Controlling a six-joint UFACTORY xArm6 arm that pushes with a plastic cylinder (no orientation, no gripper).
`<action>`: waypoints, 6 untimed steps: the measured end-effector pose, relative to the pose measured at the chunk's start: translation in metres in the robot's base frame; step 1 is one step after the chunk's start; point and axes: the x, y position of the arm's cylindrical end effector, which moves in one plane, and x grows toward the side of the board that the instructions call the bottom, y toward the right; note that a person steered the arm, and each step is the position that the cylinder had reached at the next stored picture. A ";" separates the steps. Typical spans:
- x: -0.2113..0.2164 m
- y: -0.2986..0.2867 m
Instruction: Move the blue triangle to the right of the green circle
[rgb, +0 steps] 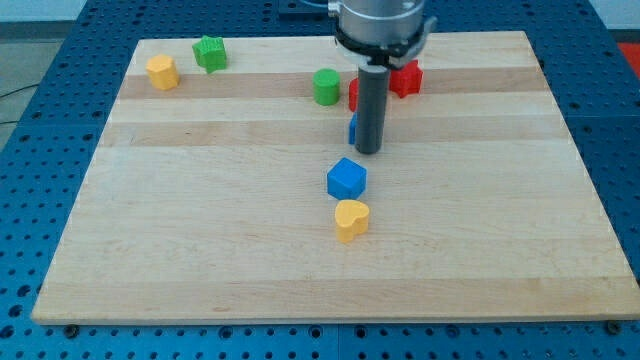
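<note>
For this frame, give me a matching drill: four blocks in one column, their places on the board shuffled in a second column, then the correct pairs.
Blocks:
1. green star
2. green circle
3. yellow heart
4. blue triangle

Places:
A. mostly hidden behind the rod, just left of my tip
B. nearest the view's bottom, below the blue cube
C. top left, right of the yellow hexagon
D. near the view's top, left of the rod and the red blocks

Pairs: 1-C, 2-D, 3-B, 4-A
</note>
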 end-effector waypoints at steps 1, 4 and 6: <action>-0.004 0.058; -0.029 -0.083; -0.053 -0.118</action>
